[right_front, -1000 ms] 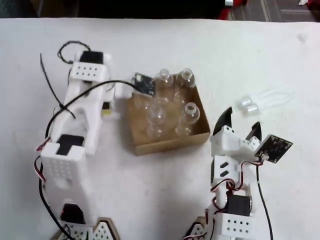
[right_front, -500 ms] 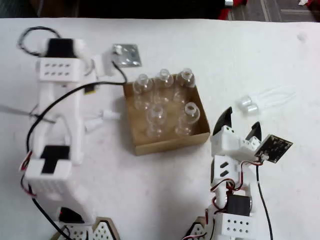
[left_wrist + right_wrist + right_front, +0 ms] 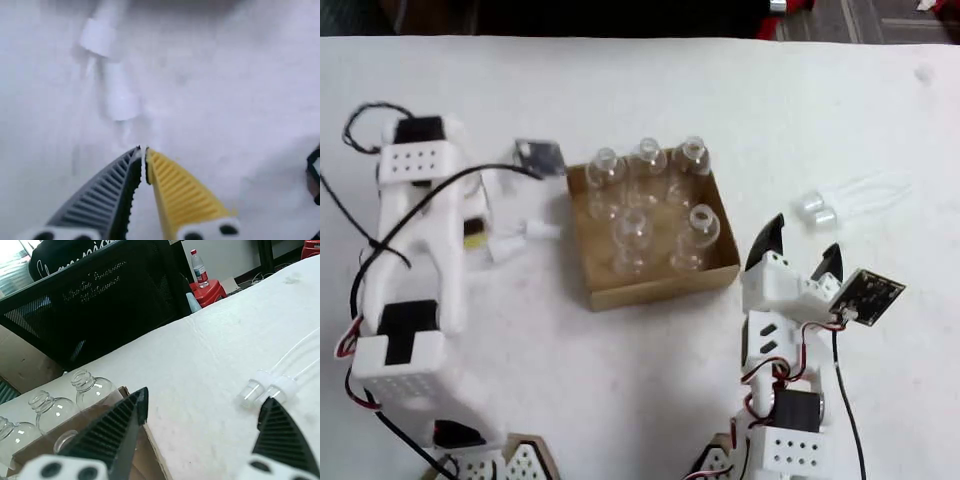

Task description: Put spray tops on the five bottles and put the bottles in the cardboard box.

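Nearest the arms' bases, on the white table (image 3: 650, 380), the right gripper (image 3: 803, 245) is seen low over the surface with its two black fingers spread wide apart (a small circuit board (image 3: 870, 292) is carried on its wrist). In the right wrist view the same right gripper (image 3: 205, 405) is shown with its jaws parted, the far right corner of the cardboard box (image 3: 156, 460) lying by one finger. On the other side of the table the left gripper (image 3: 485, 238) is held close above the surface, and in its own wrist view the left gripper (image 3: 142, 150) is seen closed, its grey and yellow fingers pressed tip to tip. Just beyond those tips the left pair of spray tops (image 3: 120, 97) is laid on the table, and from above the same left pair of spray tops (image 3: 525, 237) is found between that gripper and the cardboard box (image 3: 660, 285). Five clear bottles (image 3: 633, 230) are stood upright inside the box, two in the nearer row and three in the farther, their necks open and uncapped; at least four of the clear bottles (image 3: 82, 385) are caught in the right wrist view. Beyond the right gripper, well apart from the box, the right pair of spray tops (image 3: 815, 208) is laid side by side, thin tubes trailing away from it, and the same right pair of spray tops (image 3: 265, 389) is seen just beyond the tip of the right-hand finger.
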### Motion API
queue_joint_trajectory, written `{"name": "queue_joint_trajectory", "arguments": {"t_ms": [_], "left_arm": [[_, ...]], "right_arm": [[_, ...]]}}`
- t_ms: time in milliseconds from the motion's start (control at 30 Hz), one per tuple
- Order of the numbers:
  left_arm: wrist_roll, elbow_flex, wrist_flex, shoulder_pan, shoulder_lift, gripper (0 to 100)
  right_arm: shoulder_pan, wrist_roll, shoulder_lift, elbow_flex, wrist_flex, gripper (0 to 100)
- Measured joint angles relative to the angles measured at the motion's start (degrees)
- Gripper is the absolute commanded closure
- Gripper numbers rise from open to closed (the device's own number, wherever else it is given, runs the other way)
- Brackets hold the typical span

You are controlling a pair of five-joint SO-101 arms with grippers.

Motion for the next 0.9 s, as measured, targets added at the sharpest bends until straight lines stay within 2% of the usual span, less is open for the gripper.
{"name": "queue_joint_trajectory", "arguments": {"t_ms": [133, 233, 300, 400, 533, 667, 900], "left_arm": [[1.0, 8.5, -4.7, 1.0, 0.0, 98], [8.0, 13.2, -13.5, 1.1, 0.0, 96], [12.7, 13.7, -19.2, 1.1, 0.0, 91], [14.6, 13.7, -20.6, 2.5, 0.0, 86], [14.9, 13.7, -21.1, 3.9, 0.0, 86], [15.1, 13.8, -21.7, 4.1, 0.0, 86], [18.1, 19.1, -31.1, 5.1, 0.0, 86]], "right_arm": [[0.0, 0.0, 0.0, 0.0, 0.0, 68.0], [0.0, 0.0, 0.0, 0.0, 0.0, 68.0], [0.0, 0.0, 0.0, 0.0, 0.0, 68.0], [0.0, 0.0, 0.0, 0.0, 0.0, 68.0], [0.0, 0.0, 0.0, 0.0, 0.0, 68.0], [0.0, 4.1, 0.0, 0.0, 0.0, 68.0], [0.0, 5.9, 0.0, 0.0, 0.0, 68.0]]}}
